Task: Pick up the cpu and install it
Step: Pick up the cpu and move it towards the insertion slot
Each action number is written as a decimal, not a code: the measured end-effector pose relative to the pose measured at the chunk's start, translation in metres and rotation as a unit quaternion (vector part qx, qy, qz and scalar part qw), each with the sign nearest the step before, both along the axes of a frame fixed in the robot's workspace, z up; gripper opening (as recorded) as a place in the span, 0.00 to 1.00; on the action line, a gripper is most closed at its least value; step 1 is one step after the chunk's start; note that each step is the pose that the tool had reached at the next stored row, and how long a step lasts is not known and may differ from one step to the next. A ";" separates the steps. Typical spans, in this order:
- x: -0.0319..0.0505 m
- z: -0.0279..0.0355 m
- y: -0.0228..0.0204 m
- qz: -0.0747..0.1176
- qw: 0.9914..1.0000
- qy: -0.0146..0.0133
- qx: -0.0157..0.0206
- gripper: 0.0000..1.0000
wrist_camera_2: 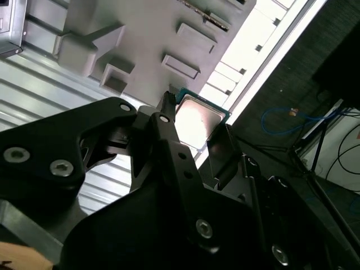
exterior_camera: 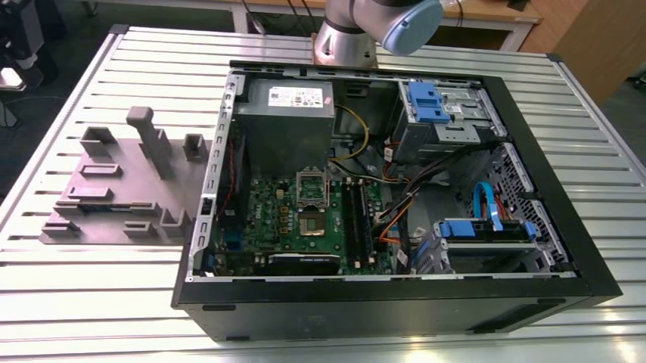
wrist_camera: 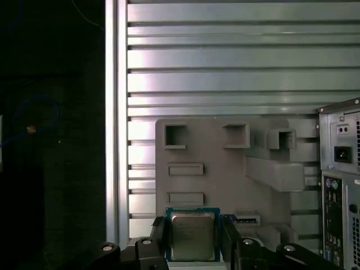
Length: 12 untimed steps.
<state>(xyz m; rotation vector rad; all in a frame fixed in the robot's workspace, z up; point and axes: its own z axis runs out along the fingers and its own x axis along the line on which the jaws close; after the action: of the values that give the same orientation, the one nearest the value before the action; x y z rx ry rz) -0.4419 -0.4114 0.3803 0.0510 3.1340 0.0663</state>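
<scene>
The cpu (wrist_camera: 193, 236), a small square chip with a shiny silver top and a thin teal rim, sits between the two black fingers of my gripper (wrist_camera: 193, 243), which is shut on it. In the second wrist view the cpu (wrist_camera_2: 198, 117) shows its bright top between the fingertips (wrist_camera_2: 167, 108). It hangs well above the grey fixture plate (wrist_camera: 225, 180), toward the plate's left side. In the exterior view the open computer case (exterior_camera: 394, 302) holds the green motherboard, whose socket (exterior_camera: 310, 221) lies bare with its silver hinged frame (exterior_camera: 310, 185) raised.
The grey fixture plate (exterior_camera: 111, 189) with raised blocks lies on the slatted metal table (exterior_camera: 91, 280) at the exterior view's left of the case. A grey power supply box (exterior_camera: 287, 106), blue drive brackets (exterior_camera: 429, 102) and cables fill the case. The arm's column (exterior_camera: 349, 34) rises behind it.
</scene>
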 end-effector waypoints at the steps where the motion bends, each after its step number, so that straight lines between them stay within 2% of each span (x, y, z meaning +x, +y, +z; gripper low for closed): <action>1: 0.0000 0.0023 0.0000 0.000 1.000 0.000 0.000 0.47; 5: 0.0000 0.0105 0.0000 0.000 1.000 0.000 0.000 0.47; 12: 0.0000 0.0108 0.0000 0.000 1.000 0.000 0.000 0.47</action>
<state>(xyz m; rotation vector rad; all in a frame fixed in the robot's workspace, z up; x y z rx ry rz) -0.4419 -0.4114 0.3911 0.0511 3.1340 0.0654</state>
